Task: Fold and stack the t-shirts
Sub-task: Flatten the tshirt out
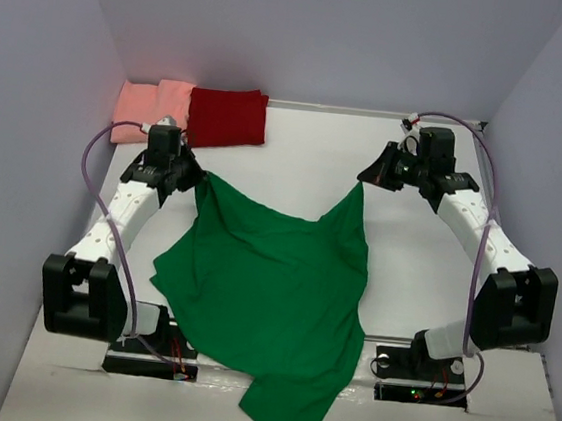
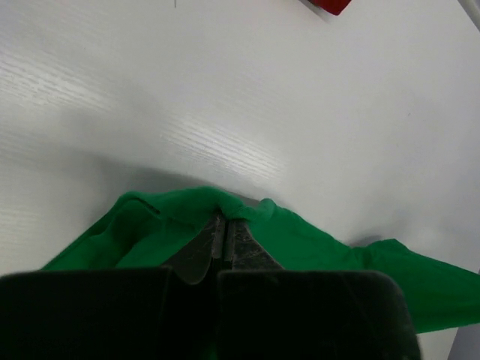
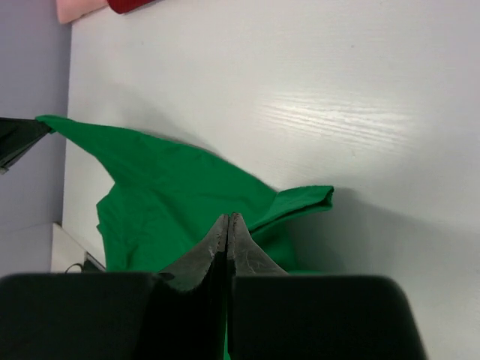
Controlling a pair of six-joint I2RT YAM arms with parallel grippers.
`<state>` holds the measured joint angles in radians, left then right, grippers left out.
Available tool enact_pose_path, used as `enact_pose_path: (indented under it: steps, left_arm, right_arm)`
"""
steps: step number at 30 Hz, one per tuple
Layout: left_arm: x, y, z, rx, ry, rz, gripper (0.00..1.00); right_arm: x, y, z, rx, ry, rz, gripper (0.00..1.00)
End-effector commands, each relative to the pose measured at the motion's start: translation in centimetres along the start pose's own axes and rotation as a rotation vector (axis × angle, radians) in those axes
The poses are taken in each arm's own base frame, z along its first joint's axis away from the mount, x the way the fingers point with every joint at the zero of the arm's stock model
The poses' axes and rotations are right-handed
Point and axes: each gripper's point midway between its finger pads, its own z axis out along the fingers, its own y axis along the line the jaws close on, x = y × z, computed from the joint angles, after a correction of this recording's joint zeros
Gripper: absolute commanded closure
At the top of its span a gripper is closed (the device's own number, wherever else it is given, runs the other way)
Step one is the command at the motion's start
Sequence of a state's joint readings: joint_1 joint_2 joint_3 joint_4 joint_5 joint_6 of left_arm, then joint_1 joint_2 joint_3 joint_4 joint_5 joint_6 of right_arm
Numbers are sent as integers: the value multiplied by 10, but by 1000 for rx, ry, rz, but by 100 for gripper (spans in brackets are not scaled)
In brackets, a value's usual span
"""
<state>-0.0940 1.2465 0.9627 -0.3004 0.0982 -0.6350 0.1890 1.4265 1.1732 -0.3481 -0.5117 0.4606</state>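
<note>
The bright green t-shirt point(image 1: 273, 290) hangs stretched between both grippers, and its lower end trails past the table's near edge. My left gripper point(image 1: 201, 176) is shut on its left upper corner; in the left wrist view the green cloth point(image 2: 180, 217) bunches round the closed gripper point(image 2: 226, 218). My right gripper point(image 1: 363, 182) is shut on the right upper corner, with green cloth point(image 3: 180, 195) spreading from the closed gripper point(image 3: 228, 217). The salmon-pink t-shirt point(image 1: 149, 108) and the dark red t-shirt point(image 1: 227, 116) lie folded side by side at the back left.
Grey walls close in the white table point(image 1: 427, 256) on the left, back and right. The arm bases point(image 1: 150, 353) stand at the near edge, on either side of the hanging green cloth. The dark red shirt's corner point(image 2: 330, 4) shows at the top of the left wrist view.
</note>
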Motion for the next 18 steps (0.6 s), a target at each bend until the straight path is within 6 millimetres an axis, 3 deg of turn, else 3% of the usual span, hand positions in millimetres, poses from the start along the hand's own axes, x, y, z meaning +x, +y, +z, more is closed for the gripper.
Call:
enact_pose_path:
  steps: [1, 4, 6, 7, 9, 10, 11, 12, 18]
  left_arm:
    - [-37, -29, 14, 66, -65, 55, 100]
    - [-45, -38, 33, 69, -38, 75, 100]
    - [-40, -32, 53, 31, 10, 78, 100]
    - [-49, -38, 55, 34, 3, 85, 100]
    - [-43, -27, 63, -38, 83, 83, 100]
    - [-37, -18, 79, -78, 129, 90, 100]
    - [-46, -22, 83, -80, 130, 100, 100]
    - [-38, -11, 93, -117, 178, 97, 100]
    - [-35, 2, 108, -133, 249, 51, 100]
  right_arm:
    - [-32, -8, 9, 58, -49, -63, 100]
    - [-46, -20, 26, 110, -41, -73, 100]
    - [-54, -29, 38, 141, -29, -84, 100]
    - [-57, -33, 41, 156, -29, -91, 100]
    - [-59, -48, 52, 204, -13, -97, 100]
    - [-62, -51, 56, 213, -13, -100, 100]
    - [-73, -52, 56, 216, -31, -108, 100]
    - [-74, -54, 59, 222, -21, -109, 100]
    - [-85, -67, 86, 238, 5, -102, 100]
